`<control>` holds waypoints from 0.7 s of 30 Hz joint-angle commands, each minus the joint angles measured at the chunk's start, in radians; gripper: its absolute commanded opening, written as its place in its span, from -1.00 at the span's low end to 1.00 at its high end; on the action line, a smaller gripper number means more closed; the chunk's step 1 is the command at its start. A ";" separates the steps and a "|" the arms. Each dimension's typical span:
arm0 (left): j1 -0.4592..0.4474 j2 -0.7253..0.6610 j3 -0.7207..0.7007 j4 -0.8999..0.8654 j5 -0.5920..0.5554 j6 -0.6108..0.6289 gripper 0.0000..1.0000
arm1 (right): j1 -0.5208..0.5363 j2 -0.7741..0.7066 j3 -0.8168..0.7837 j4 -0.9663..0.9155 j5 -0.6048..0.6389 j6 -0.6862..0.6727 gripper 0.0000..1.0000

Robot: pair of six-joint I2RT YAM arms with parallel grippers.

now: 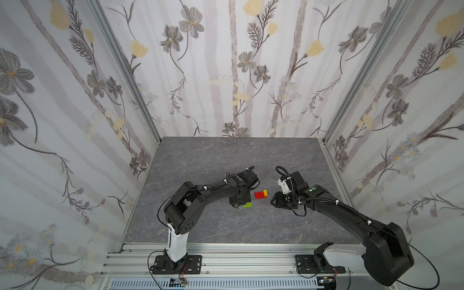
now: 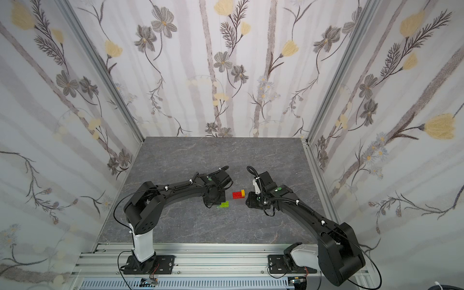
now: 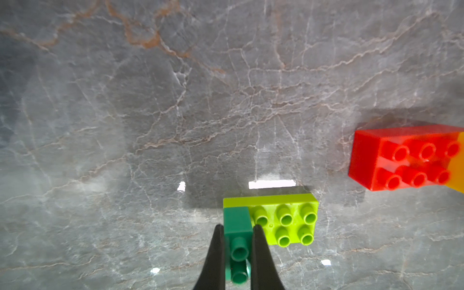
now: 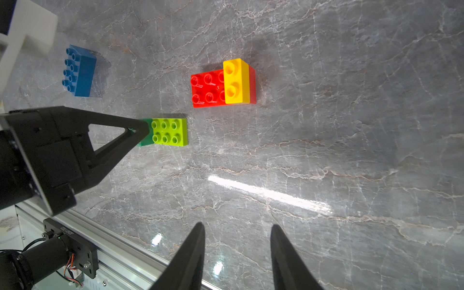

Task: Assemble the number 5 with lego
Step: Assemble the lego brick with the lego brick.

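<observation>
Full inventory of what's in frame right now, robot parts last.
blue brick: 1, blue, alone on table
red brick: 1, red, between the grippers
yellow brick: 1, yellow, stacked on red brick's end
lime brick: 1, lime green, on table
dark-green brick: 1, dark green, at lime brick's end
table: 1, grey marble
walls: 3, floral print
rail: 1, aluminium, front edge
left gripper: 1, black, shut on dark-green brick
right gripper: 1, black, open, empty

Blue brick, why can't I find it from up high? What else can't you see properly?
Blue brick: shows only in the right wrist view; in both top views the left arm likely covers it.
Dark green brick: mostly covered by the left gripper in the right wrist view.
Yellow brick: cut off by the left wrist view's edge, blurred.
</observation>
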 commanded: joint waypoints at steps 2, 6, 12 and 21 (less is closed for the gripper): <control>0.006 -0.007 0.017 -0.087 -0.044 0.035 -0.38 | 0.000 0.008 0.021 -0.009 0.008 0.015 -0.12; 0.010 -0.032 0.049 -0.112 -0.043 0.058 -0.18 | 0.000 0.017 0.038 -0.015 0.004 0.010 -0.12; 0.031 -0.096 0.067 -0.151 -0.049 0.099 0.00 | 0.000 0.025 0.064 -0.025 -0.002 -0.001 -0.11; 0.211 -0.212 0.024 -0.224 -0.020 0.308 0.35 | 0.003 0.011 0.092 -0.059 -0.056 -0.060 0.01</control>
